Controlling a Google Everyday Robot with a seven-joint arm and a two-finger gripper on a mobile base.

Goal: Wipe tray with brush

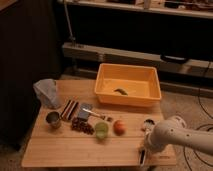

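Note:
The orange-yellow tray (105,90) stands at the back right of the wooden table, with a small dark object (120,91) lying inside it. The brush (148,123) lies near the table's front right corner. Its whitish head points toward the tray and its handle runs forward under my arm. My gripper (144,149) is down low over that handle, at the end of the white arm that reaches in from the right. It is shut. Whether the handle sits between its fingers is hidden.
In front of the tray stand an orange fruit (119,126), a green fruit (101,131), a dark berry cluster (82,126), a metal utensil (92,114), brown bars (70,107), a metal cup (53,119) and a grey crumpled bag (47,92). Dark shelving runs behind the table.

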